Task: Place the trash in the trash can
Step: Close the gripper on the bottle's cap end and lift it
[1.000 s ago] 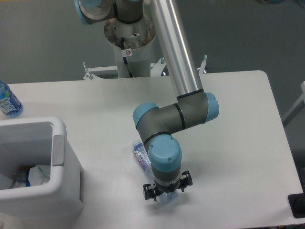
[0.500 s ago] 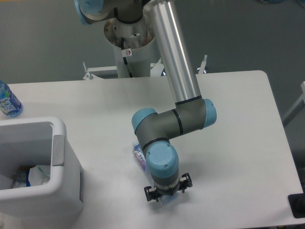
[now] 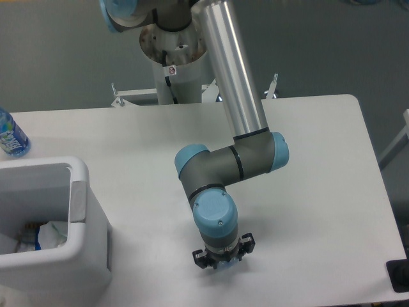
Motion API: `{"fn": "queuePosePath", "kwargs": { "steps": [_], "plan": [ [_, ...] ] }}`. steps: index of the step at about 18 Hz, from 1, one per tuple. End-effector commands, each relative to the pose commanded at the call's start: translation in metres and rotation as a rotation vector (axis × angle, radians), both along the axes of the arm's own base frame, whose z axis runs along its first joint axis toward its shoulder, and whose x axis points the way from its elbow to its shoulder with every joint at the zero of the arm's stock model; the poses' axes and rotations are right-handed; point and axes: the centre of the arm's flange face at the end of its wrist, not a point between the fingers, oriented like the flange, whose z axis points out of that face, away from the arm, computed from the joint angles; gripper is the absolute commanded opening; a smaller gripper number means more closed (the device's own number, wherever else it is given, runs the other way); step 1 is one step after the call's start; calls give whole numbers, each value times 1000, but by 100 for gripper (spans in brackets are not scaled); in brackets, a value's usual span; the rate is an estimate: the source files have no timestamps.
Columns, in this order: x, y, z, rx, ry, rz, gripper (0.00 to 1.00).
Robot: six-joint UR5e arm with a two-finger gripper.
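Note:
My gripper (image 3: 218, 262) points straight down over the front middle of the table, its fingers showing below the blue wrist cap. Almost all of the clear bottle is covered by the wrist. Only a pale bluish sliver of this trash (image 3: 221, 267) shows below the black flange, so the jaws appear shut on it. The white trash can (image 3: 82, 174) stands at the front left, well to the left of the gripper. Inside it lies a wrinkly white plastic piece (image 3: 52, 235).
A blue-tinted bottle with a blue label (image 3: 10, 134) stands at the table's far left edge, behind the bin. A black block (image 3: 399, 276) sits past the table's front right corner. The arm's grey elbow (image 3: 230, 163) hangs over the table's middle.
The wrist has lowered slightly. The labelled bottle, seen lying to the left of the wrist before, no longer shows there.

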Motion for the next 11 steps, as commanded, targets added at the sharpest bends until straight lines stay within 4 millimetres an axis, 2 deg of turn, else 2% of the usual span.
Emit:
{"fn": "queuePosePath", "kwargs": {
  "steps": [5,9,11],
  "plan": [
    [-5,5,14,20,19,-2,62],
    [-7,3,36,45,28,-2,62],
    [-8,1,54,75,34,0,62]
  ]
}}
